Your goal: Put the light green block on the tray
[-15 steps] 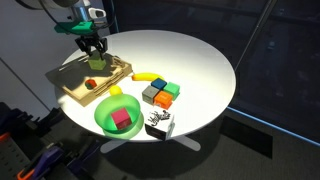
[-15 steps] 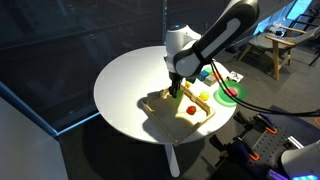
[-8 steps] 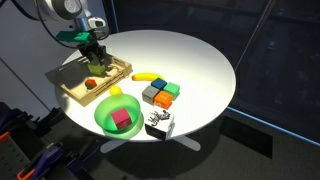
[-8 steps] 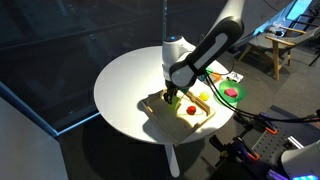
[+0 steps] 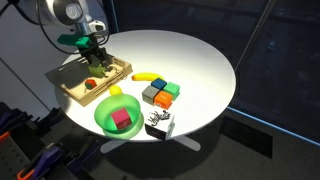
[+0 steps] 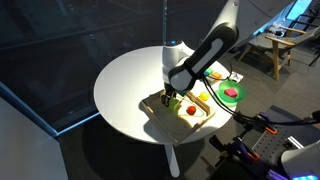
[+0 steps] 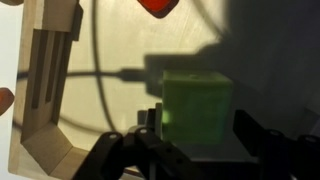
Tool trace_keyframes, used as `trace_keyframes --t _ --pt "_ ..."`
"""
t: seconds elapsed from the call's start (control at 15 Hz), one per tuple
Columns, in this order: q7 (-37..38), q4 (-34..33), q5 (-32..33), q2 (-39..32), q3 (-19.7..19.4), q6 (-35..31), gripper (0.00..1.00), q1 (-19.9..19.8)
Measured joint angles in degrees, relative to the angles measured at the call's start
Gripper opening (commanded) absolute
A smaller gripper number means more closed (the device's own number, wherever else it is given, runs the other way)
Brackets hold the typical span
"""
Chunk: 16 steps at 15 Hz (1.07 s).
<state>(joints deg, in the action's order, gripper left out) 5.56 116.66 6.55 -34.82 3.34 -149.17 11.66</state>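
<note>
The light green block (image 7: 197,108) sits between my gripper's (image 7: 197,130) two dark fingers in the wrist view, just over the floor of the light-wood tray (image 7: 110,40). The fingers are opening away from its sides. In both exterior views my gripper (image 5: 96,62) (image 6: 172,97) is low inside the tray (image 5: 70,90) (image 6: 158,113), which stands near the edge of the round white table. Whether the block touches the tray floor cannot be told.
A red object (image 5: 90,84) (image 7: 160,5) lies in the tray beside the block. A green bowl (image 5: 105,105) holds a magenta block (image 5: 122,120). A banana (image 5: 150,77), a cluster of grey, orange and green cubes (image 5: 160,93) and a black-white item (image 5: 160,124) lie on the table (image 5: 200,60).
My gripper has come down with the light green block from above the tray to low inside it, shifting slightly toward the tray's middle.
</note>
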Motion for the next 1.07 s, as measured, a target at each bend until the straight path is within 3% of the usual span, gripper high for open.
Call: trace_keyframes --t 1.07 --pt "-0.3 1.2 0.0 8.8 0.7 8.5 1.00 0.4"
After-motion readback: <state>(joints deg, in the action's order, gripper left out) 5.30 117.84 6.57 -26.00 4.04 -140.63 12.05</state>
